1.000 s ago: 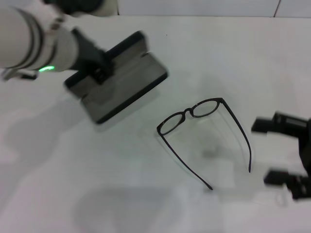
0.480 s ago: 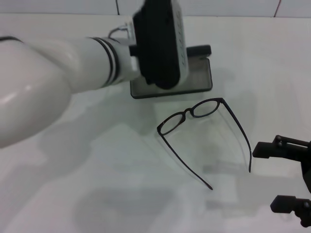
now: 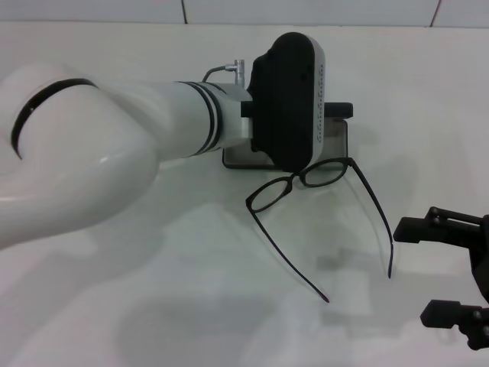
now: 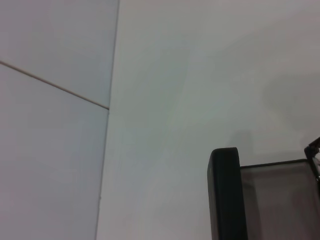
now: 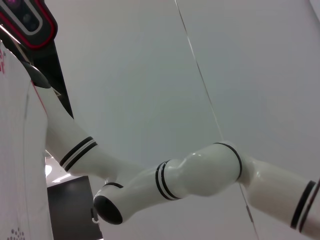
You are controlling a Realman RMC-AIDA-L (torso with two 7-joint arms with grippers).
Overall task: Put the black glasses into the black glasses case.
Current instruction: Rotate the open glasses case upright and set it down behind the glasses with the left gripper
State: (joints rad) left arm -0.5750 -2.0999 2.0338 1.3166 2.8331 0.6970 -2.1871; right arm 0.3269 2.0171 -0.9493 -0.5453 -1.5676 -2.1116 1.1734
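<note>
The black glasses [image 3: 296,177] lie on the white table, temple arms unfolded and pointing toward me. The black glasses case [image 3: 337,136] stands open just behind them, nearly touching the frame, mostly hidden by my left arm. In the left wrist view its upright black lid [image 4: 228,195] and grey lining [image 4: 277,200] show. My left gripper is hidden behind its own black wrist [image 3: 290,99] at the case, which moves along with it. My right gripper [image 3: 439,269] is open and empty at the front right, beside the right temple tip.
The white table [image 3: 191,290] runs back to a tiled wall [image 4: 50,125]. My left arm [image 3: 114,145] spans the left and middle of the table above it. The right wrist view shows the left arm [image 5: 200,175], part of my body and the wall.
My left arm has carried the case from the back left rightward to a spot just behind the glasses. My right gripper has drawn back a little toward the front edge.
</note>
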